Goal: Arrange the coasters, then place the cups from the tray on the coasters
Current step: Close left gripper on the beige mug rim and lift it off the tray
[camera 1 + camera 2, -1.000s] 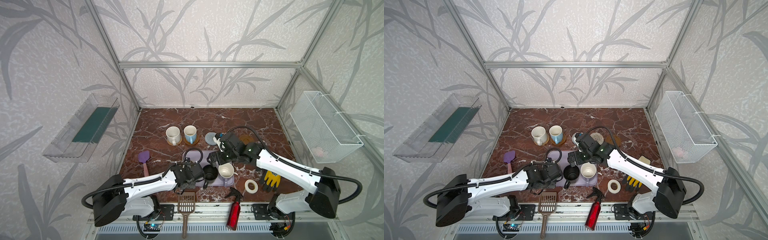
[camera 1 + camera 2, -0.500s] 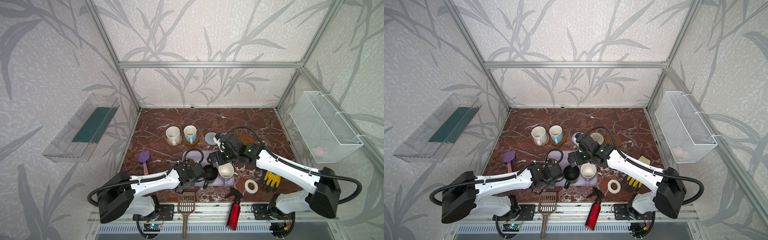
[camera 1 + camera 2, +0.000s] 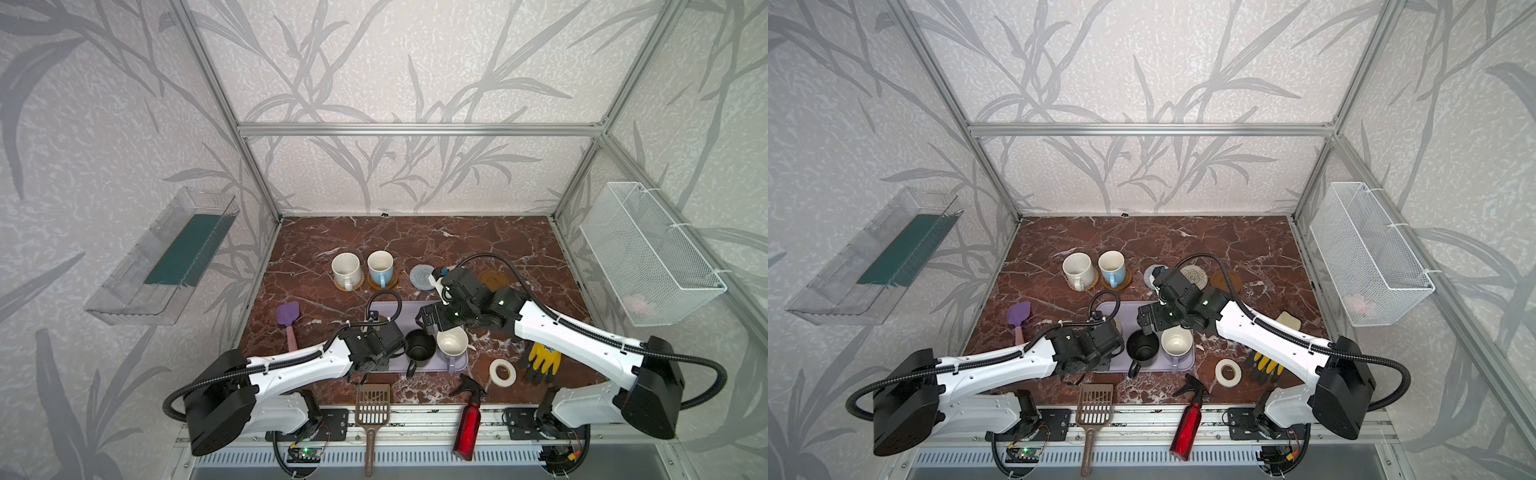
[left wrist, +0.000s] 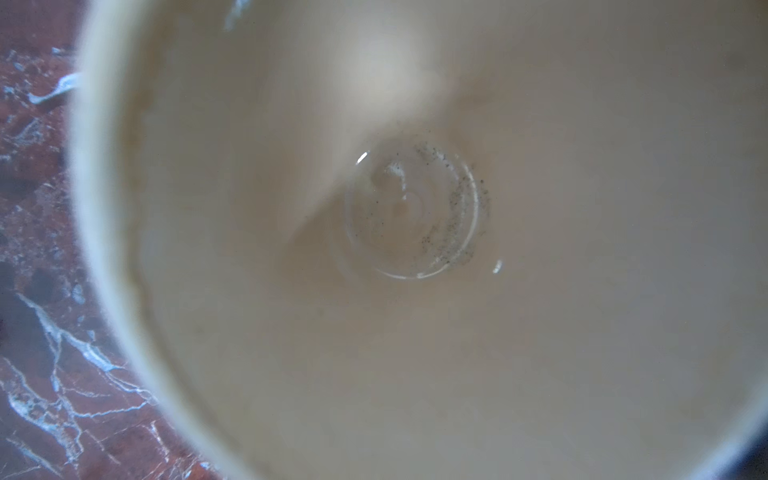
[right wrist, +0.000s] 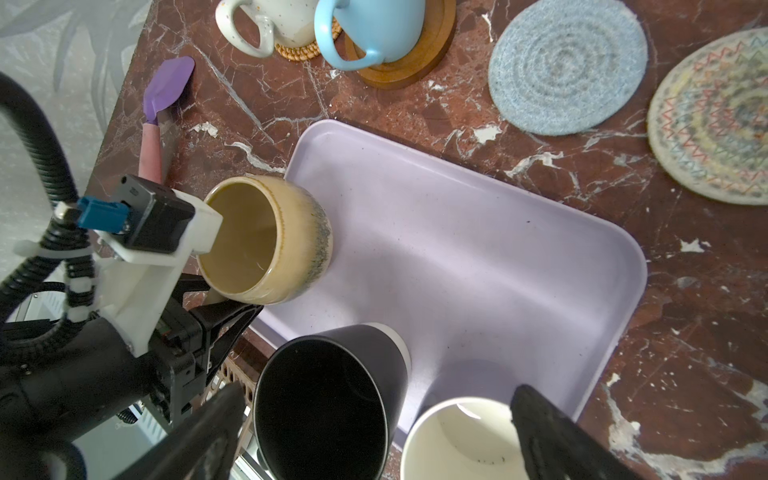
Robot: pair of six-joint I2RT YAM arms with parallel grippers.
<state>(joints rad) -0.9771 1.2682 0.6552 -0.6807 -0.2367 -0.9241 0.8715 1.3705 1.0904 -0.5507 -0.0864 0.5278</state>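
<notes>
Marble tabletop (image 3: 415, 237) lay bare behind the tray (image 5: 457, 232), whose far half was open. A grey-blue coaster (image 5: 567, 66) and a cream coaster (image 5: 715, 120) sat uncovered just beyond its far edge. At the tray's left edge the left gripper (image 5: 232, 309) had its jaws partly open at the tilted cream cup (image 5: 266, 241), while the right gripper (image 5: 376, 388) hovered, jaws wide apart, above the black cup (image 5: 328, 395) and lavender cup (image 5: 461, 440) at the tray's near edge.

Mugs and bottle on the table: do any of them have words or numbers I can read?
None can be read. The cream mug, black mug, lavender mug and red spray bottle look plain.
A tiny mark on the wrist camera box is too small to read.
</notes>
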